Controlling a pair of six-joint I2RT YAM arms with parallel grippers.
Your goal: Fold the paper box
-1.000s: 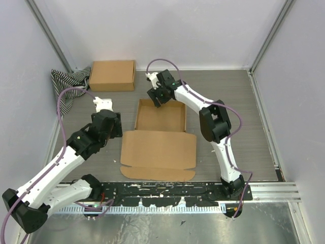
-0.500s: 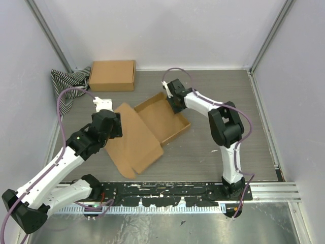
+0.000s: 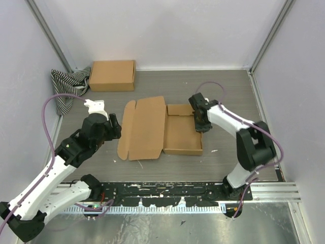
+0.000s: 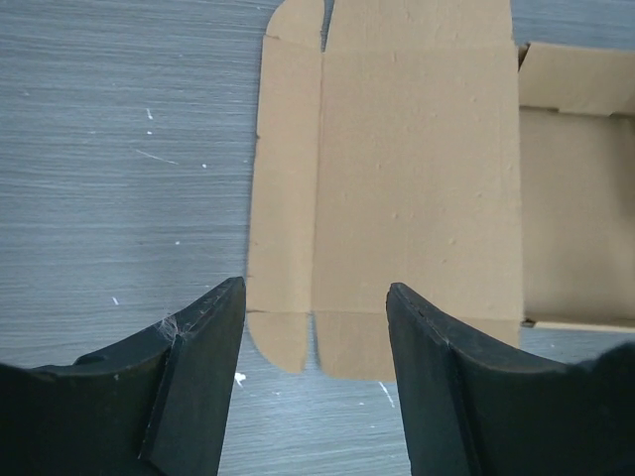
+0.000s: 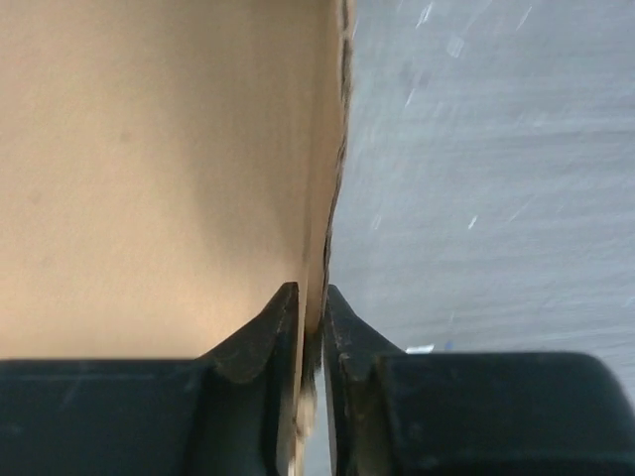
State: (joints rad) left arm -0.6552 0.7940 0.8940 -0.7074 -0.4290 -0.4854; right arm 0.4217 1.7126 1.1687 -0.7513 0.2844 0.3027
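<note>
One pinch only, right gripper (image 5: 310, 302) closed on the tray wall of the paper box (image 3: 152, 129) lying mid-table, lid flat toward the wide-apart left gripper (image 4: 316, 297); risks creasing that wall if dragged.

On the grey wood-grain table (image 3: 167, 84), 3 things are laid: the paper box (image 3: 152, 127) at centre, a closed cardboard box (image 3: 112, 75) far left, a striped cloth (image 3: 68, 81) beside it.

A closed brown cardboard box (image 3: 112, 75) lies flat near the far left corner of the grey wood-grain table (image 3: 228, 91). A crumpled black-and-white striped cloth (image 3: 68, 84) sits just beside it, at the table's left edge.
</note>
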